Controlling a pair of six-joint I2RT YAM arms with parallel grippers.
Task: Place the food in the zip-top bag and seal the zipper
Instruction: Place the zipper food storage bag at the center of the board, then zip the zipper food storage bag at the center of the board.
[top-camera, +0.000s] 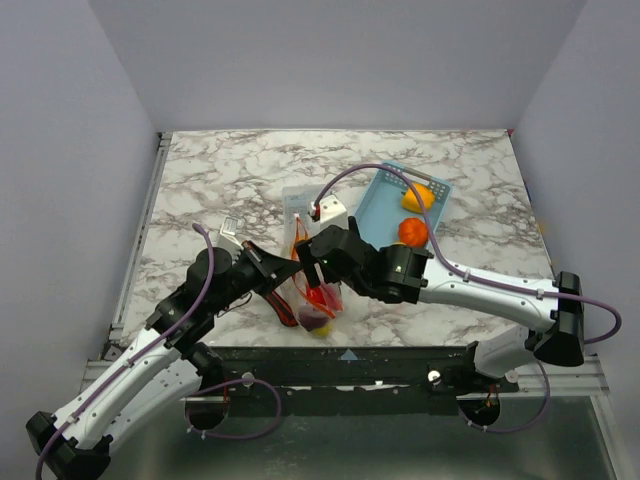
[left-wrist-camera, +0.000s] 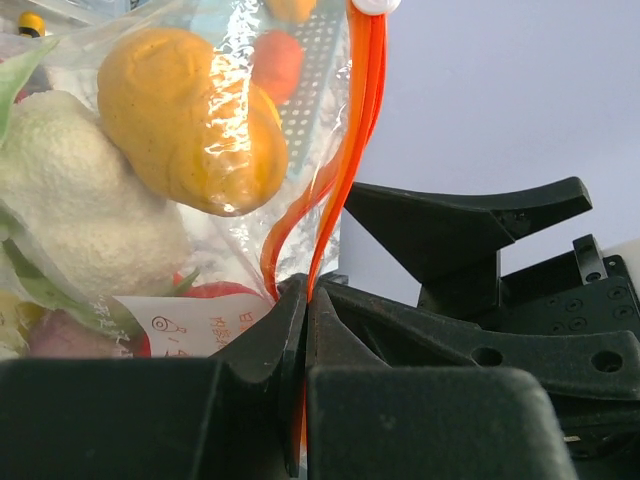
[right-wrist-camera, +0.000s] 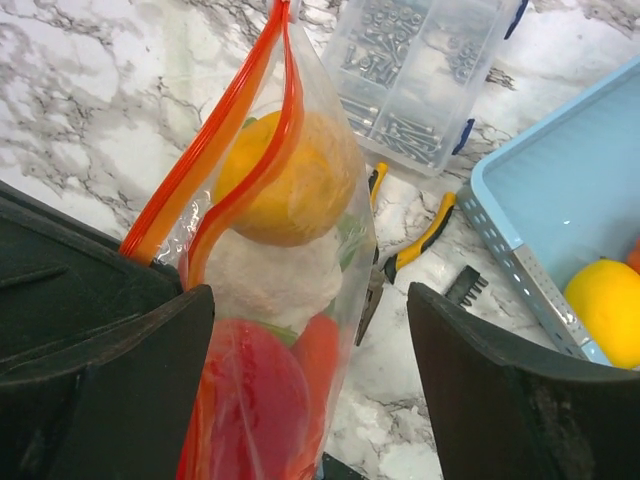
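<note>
Though loaded with food (right-wrist-camera: 285, 185), orange, white and red pieces, not sealed yet: gapes along the zipper (right-wrist-camera: 200, 140), with both tracks bowed apart. Hangs upright at the front edge of the counter (top-camera: 250, 170), resting or just clear, cannot tell which. Held as a floppy bag (right-wrist-camera: 345, 250), pinched partway along the strip by the left hand (left-wrist-camera: 305, 300), clenched tight on it. Straddled by the right hand (right-wrist-camera: 305, 310), released and wide, one finger each side, below the mouth.

Could go wrong in several ways. If closed that low, would squeeze food, not zipper. If dragged along the strip too hard, could tug it out of the left pinch and drop everything. If pressed with tracks misaligned, or over film bulged by the orange piece, would leave a gap. If sealed now, would also shut out the fruits (top-camera: 413, 232) lying in the basket (top-camera: 385, 210).
</note>
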